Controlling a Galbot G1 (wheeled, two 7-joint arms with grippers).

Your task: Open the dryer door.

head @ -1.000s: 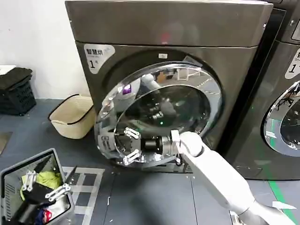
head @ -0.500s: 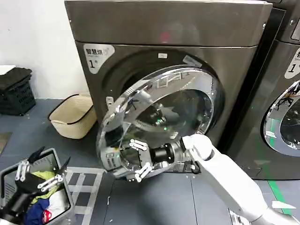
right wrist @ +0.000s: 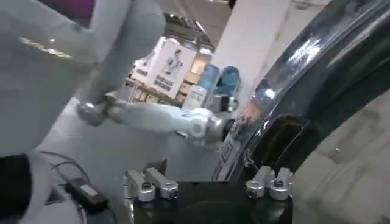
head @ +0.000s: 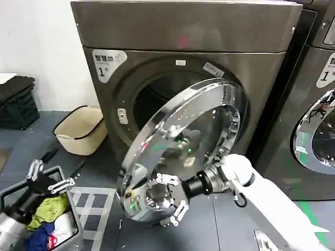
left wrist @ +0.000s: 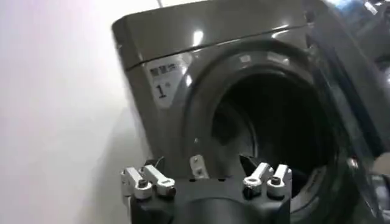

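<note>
The dryer door (head: 194,130), a round porthole with a wide chrome rim, stands swung partly open from the bronze-grey dryer (head: 183,31), baring the dark drum opening (head: 157,99). My right gripper (head: 169,198) is open at the door's lower free edge, its fingers spread on either side of the rim. In the right wrist view the chrome rim (right wrist: 317,55) runs between the fingers of my right gripper (right wrist: 208,184). My left gripper (head: 48,178) hovers open and empty at the lower left. The left wrist view has my left gripper (left wrist: 207,182) facing the drum opening (left wrist: 268,122).
A grey bin (head: 74,212) of clothes sits under my left gripper. A beige basket (head: 81,128) and a black crate (head: 18,104) stand by the white wall at the left. A second machine (head: 314,104) with its own chrome door stands close on the right.
The door has swung further open, its free edge coming out and down. My right gripper has moved down and toward me with it. My left gripper rose slightly.
</note>
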